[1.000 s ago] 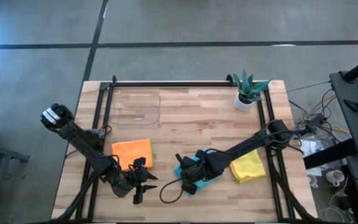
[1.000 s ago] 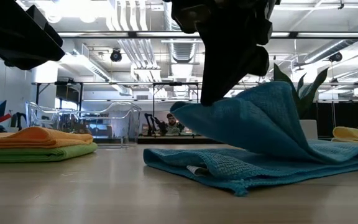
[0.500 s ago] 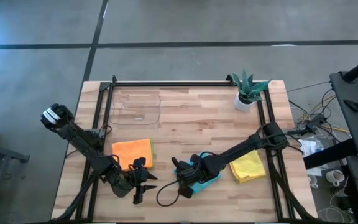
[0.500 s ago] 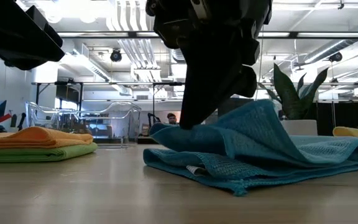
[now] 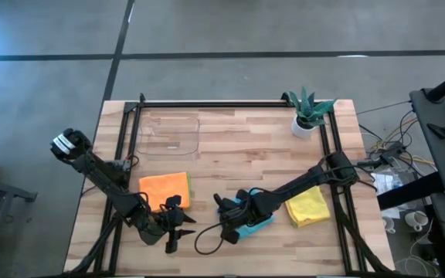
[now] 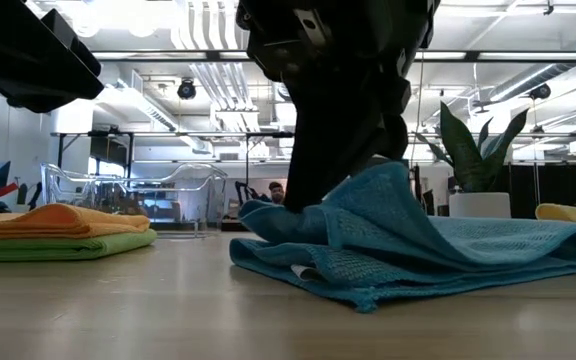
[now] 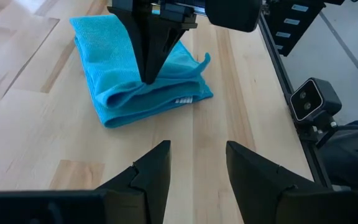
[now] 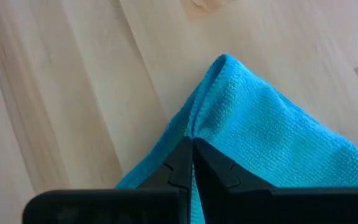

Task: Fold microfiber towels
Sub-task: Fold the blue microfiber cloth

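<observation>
Under the right tool [image 8: 191, 163], matt black plastic, the teal towel [image 8: 272, 130] is nubby looped cloth; the bench [image 7: 36, 118] is smooth, pale, satin-finished wood.

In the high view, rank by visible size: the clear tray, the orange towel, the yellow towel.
1. clear tray
2. orange towel
3. yellow towel; close to the orange towel, so their order is unsure.

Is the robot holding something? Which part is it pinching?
Yes. The right gripper is shut on the blue towel, pinching a folded edge near a corner. The left gripper is open and holds nothing.
</observation>
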